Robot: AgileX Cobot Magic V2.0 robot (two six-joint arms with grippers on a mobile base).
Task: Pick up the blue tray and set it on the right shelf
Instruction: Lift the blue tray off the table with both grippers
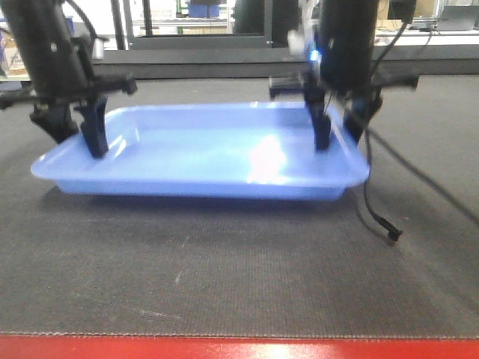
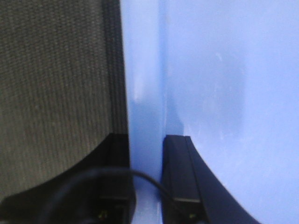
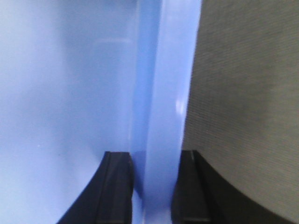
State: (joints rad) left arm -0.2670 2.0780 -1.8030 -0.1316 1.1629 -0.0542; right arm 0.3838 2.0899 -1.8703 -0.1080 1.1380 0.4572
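Observation:
The blue tray (image 1: pixel 202 153) lies level and lengthwise across the dark mat, its glossy floor bare. My left gripper (image 1: pixel 78 138) straddles the tray's left side wall, one finger inside and one outside. In the left wrist view this gripper (image 2: pixel 147 138) is shut on the wall and rim of the tray (image 2: pixel 210 70). My right gripper (image 1: pixel 337 134) straddles the right side wall in the same way. In the right wrist view that gripper (image 3: pixel 154 154) is shut on the rim of the tray (image 3: pixel 70 93). The right shelf is out of view.
A dark grey mat (image 1: pixel 224 269) covers the table, with a red front edge (image 1: pixel 224 348). A loose black cable (image 1: pixel 389 224) hangs from the right arm and rests on the mat beside the tray. Dark metal frames (image 1: pixel 202 41) stand behind the table.

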